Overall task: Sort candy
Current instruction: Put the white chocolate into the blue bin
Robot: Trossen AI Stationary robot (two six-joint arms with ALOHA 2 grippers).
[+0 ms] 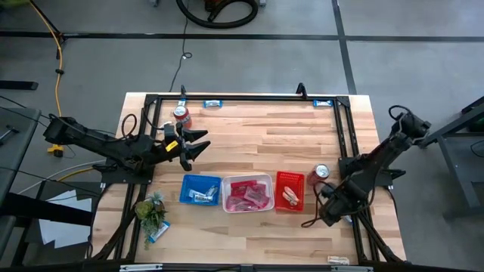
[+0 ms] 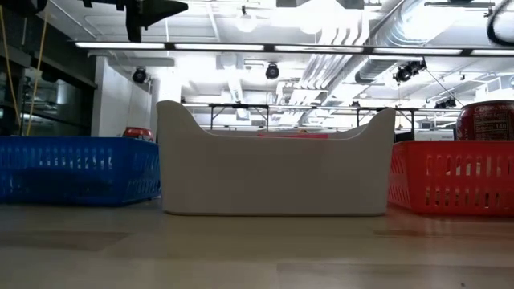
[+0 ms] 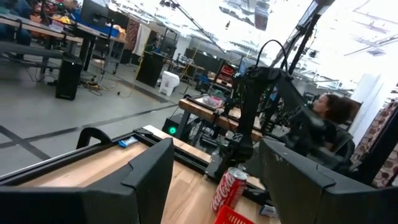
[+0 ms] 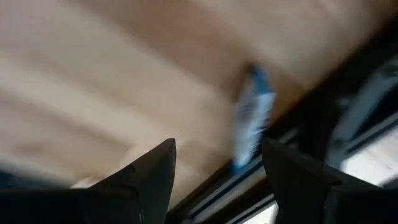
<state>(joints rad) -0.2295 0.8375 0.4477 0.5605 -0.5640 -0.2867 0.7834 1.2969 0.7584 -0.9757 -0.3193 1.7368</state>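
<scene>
High view: the left gripper (image 1: 203, 146) hovers over the table's left-centre w/ fingers apart, holding nothing, just right of a red soda can (image 1: 181, 115). The right gripper (image 1: 325, 214) sits low at the near right corner, beside a second can (image 1: 321, 173); its spread can't be read here. Three trays stand in a row near the front edge: blue tray (image 1: 200, 190) w/ blue-and-white bars (image 1: 203, 196), clear tray (image 1: 247, 193) w/ pink packets (image 1: 248, 196), red tray (image 1: 290, 191) w/ a pale-wrapped sweet (image 1: 290, 198). A blue-and-white bar lies close by the right gripper; the trays are between the two grippers. A small green plant (image 1: 150, 211) stands at the near left.

Low view: the blue, clear and red trays fill the frame left to right; a can top shows behind the red tray, label unreadable.

Left wrist view: the fingers (image 3: 143, 180) stand wide apart, empty. Between them, far off, a can w/ "Coca-Cola" script (image 3: 228, 188) and a red tray corner. A person sits beyond the table.

Right wrist view: the fingers (image 4: 149, 174) are apart, gripping nothing; a blurred blue-and-white strip (image 4: 252, 118) lies on the wood by the black frame rail.
</scene>
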